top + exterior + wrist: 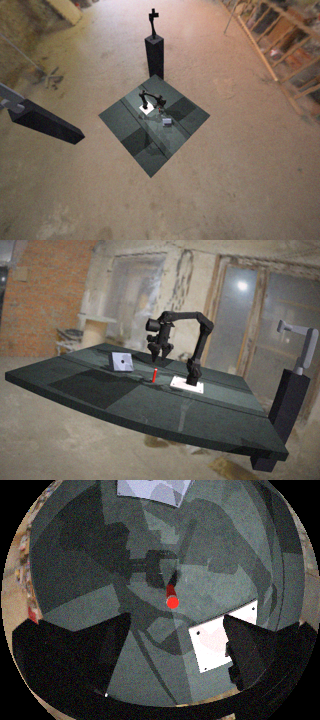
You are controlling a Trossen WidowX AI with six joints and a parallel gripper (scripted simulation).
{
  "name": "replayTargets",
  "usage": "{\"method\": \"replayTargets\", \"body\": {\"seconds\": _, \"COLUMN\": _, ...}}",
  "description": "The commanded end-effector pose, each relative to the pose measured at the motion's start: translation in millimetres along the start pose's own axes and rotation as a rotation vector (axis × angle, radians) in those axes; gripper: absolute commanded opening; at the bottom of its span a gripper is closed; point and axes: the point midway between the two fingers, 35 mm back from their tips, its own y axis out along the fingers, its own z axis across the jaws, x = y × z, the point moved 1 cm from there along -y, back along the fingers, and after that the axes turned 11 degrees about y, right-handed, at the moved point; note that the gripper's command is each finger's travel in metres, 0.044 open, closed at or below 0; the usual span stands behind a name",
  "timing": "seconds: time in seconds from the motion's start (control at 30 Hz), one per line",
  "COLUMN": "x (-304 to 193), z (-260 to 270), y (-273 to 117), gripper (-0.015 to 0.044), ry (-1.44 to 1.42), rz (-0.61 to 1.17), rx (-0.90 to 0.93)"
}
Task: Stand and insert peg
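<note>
The red peg stands upright on the table, with its white band at the top end in the exterior view. My gripper is open and empty. It points down, with its fingertips above the height of the peg's top. In the wrist view the peg's top shows between the two fingers, slightly ahead of the line between their tips. The sloped panel stands beyond the peg, and its dark hole is empty. The wrist view cuts the panel off at the top.
The arm's white base plate lies near the peg on the side away from the panel. A dark pedestal with a black arm stands behind the table. Another dark pedestal carries a grey arm.
</note>
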Motion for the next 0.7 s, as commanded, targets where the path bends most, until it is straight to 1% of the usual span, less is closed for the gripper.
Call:
{"method": "replayTargets", "body": {"seconds": 0.0, "x": 0, "z": 3, "y": -1, "gripper": 0.044, "ry": -0.01, "rz": 0.012, "rx": 0.014}}
{"method": "replayTargets", "body": {"seconds": 0.13, "x": 0, "z": 3, "y": 0, "gripper": 0.044, "ry": -0.011, "rz": 0.012, "rx": 0.014}}
{"method": "replayTargets", "body": {"seconds": 0.33, "x": 0, "z": 3, "y": 17, "gripper": 0.044, "ry": -0.05, "rz": 0.012, "rx": 0.014}}
{"method": "replayTargets", "body": {"seconds": 0.67, "x": 0, "z": 4, "y": 28, "gripper": 0.044, "ry": -0.055, "rz": 0.012, "rx": 0.014}}
